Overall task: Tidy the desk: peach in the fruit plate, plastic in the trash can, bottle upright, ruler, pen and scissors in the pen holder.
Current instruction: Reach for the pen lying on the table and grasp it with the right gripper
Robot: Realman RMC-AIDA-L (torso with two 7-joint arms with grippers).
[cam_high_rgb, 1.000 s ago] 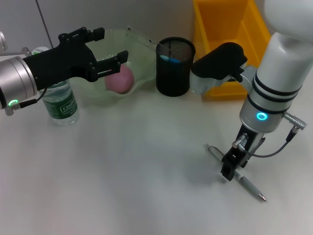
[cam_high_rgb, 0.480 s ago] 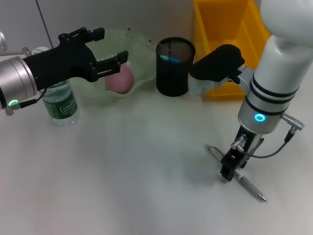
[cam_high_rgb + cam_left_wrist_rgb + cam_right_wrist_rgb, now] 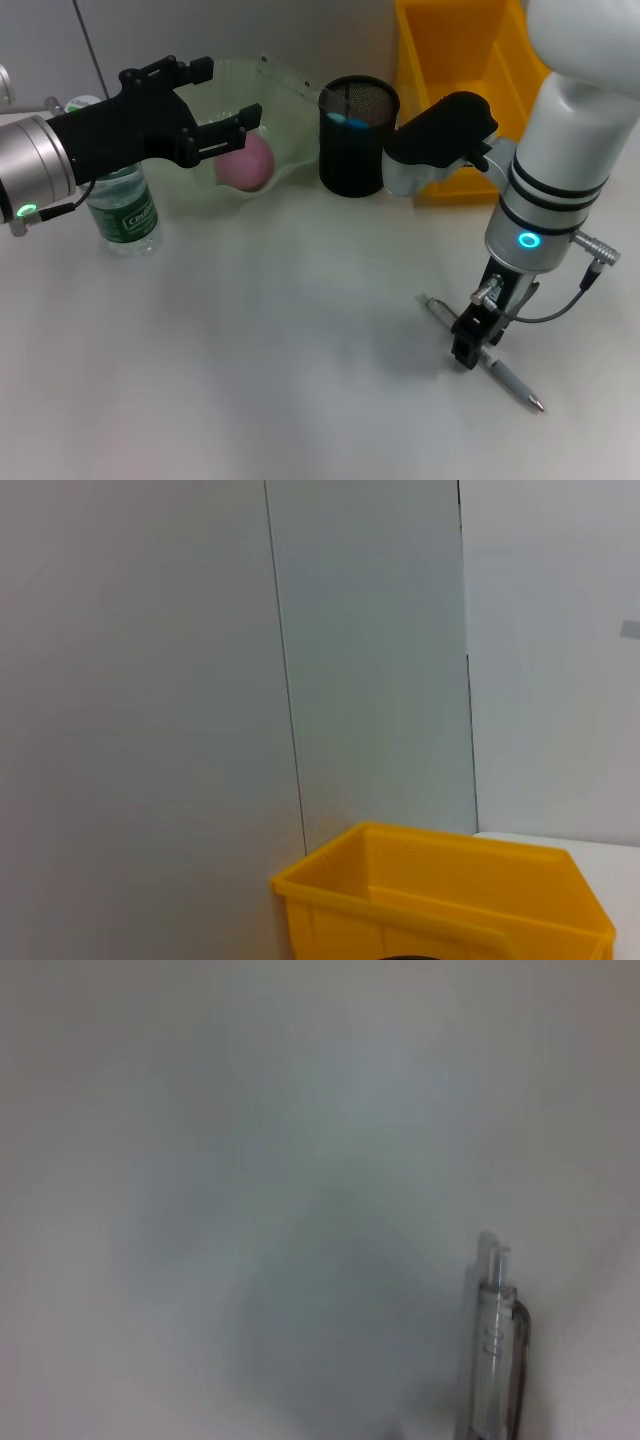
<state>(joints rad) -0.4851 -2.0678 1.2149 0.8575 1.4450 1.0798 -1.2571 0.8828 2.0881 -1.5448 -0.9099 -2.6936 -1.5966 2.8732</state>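
Pen point(image 3: 480, 353) lies flat on the white table point(image 3: 260, 370) near the front right corner, running diagonally, tip toward the front edge. Right gripper point(image 3: 468, 343) is down on the pen's middle, pointing straight at the table; its fingers sit at the pen barrel, but whether they are clamped on it cannot be told. Right wrist view shows only the pen's clicker end point(image 3: 493, 1350) on bare table. Left gripper point(image 3: 215, 105) hangs over the back left part of the table, fingers apart, one above and one below a gap, holding nothing, just over the clear fruit plate point(image 3: 290, 95). Peach point(image 3: 245, 163) sits inside the plate. Bottle point(image 3: 122, 210) stands upright by the left edge, just in front of the left arm and partly covered by it. Black mesh pen holder point(image 3: 356, 140) stands at the back middle of the table, just right of the plate, with something blue inside. Yellow bin point(image 3: 455, 60) stands at the back right, beside the holder; it also shows in the left wrist view point(image 3: 450, 890).
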